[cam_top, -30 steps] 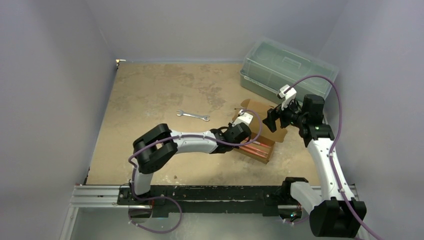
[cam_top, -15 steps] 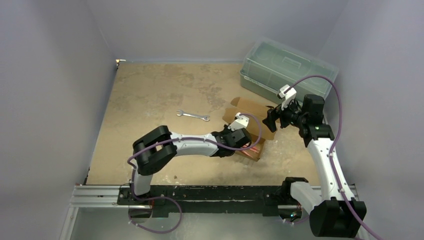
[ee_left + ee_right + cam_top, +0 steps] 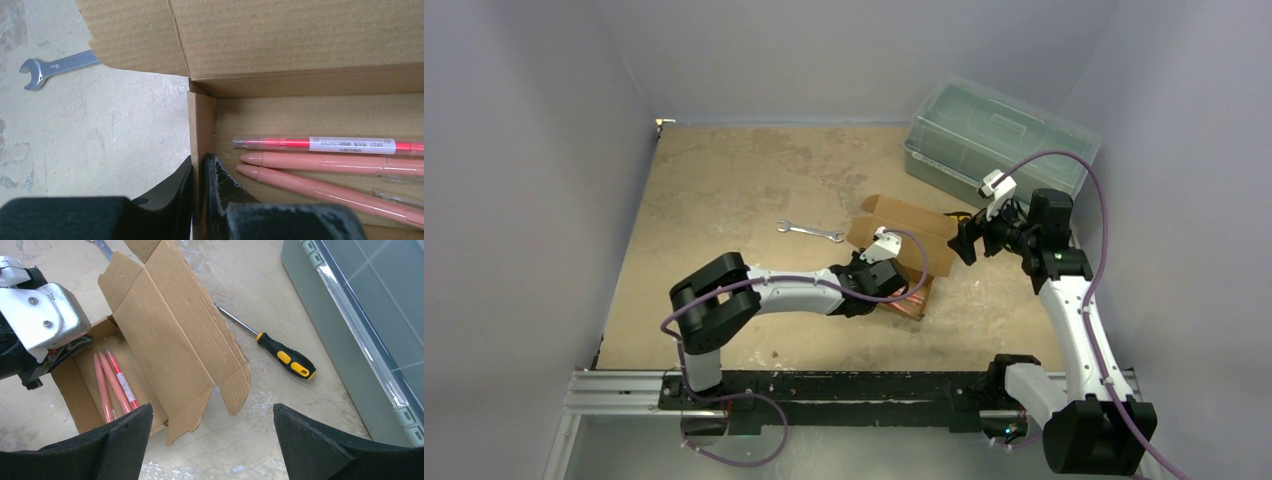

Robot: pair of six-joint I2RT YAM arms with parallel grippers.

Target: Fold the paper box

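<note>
Pinching the short end wall of the paper box [image 3: 320, 107], your left claw [image 3: 199, 200] has one finger inside the tray and one outside, with the cardboard clamped between them. That grip sits at the box's left end. From there the box's long axis runs off to the right, and the pens [image 3: 325, 165] lie in the tray along that same line.

Behind the tray the lid [image 3: 175, 330] stands open. It is hinged on the far long side and leans away from you, with its side flaps loose.

Your right claw [image 3: 210, 412] hangs over the lid's right-hand end with its jaws spread wide, holding nothing and touching nothing. It is the nearer arm to the lid, and it sits at the right-hand end of it. Any closing push should run from the lid's far edge back toward the tray, square across the long axis.

Past the lid a screwdriver [image 3: 287, 357] lies on the table [image 3: 724, 180], close to the lid's far edge, and beyond it stands the plastic bin [image 3: 360, 315]. The wrench [image 3: 55, 67] lies well to the left.
</note>
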